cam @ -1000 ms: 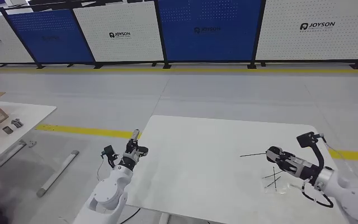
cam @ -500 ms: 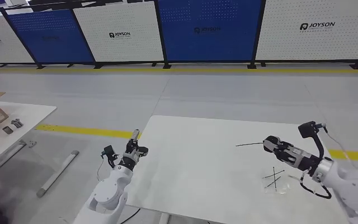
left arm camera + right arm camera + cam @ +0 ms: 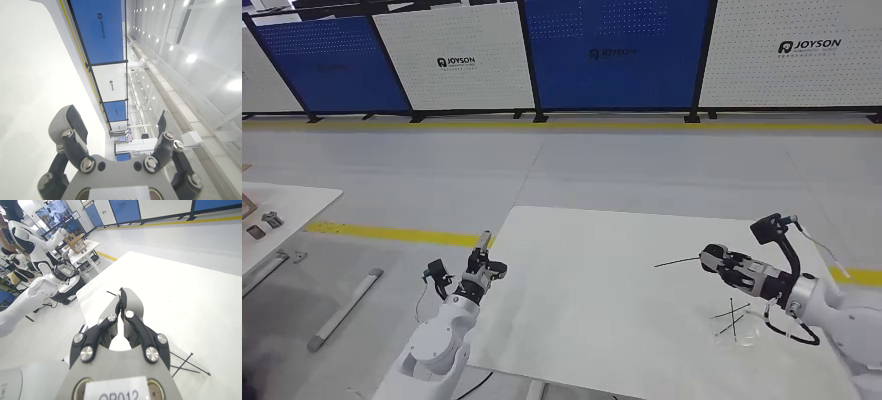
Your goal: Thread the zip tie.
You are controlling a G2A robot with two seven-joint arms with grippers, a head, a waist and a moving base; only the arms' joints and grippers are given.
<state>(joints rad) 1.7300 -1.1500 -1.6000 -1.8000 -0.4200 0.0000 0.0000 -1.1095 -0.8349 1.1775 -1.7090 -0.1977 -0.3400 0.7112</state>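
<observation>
1. Right gripper (image 3: 708, 260) (image 3: 120, 294): hanging over the right part of the table (image 3: 592, 290), fingers pinching tight on a black zip tie (image 3: 677, 263) (image 3: 111, 293).
2. Zip tie: sticking out from those fingertips toward the table's middle.
3. Left gripper (image 3: 482, 248) (image 3: 119, 121): waiting at the table's left edge, jaws standing wide apart, gripping nothing.
4. Spare zip ties (image 3: 732, 318) (image 3: 187, 364): lying crossed on the table near its right front corner.

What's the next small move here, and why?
Probably bring the left gripper in toward the zip tie: it sits open and empty at the table edge, while the right gripper is shut on the tie, with its free end pointing that way. Threading likely needs both.
</observation>
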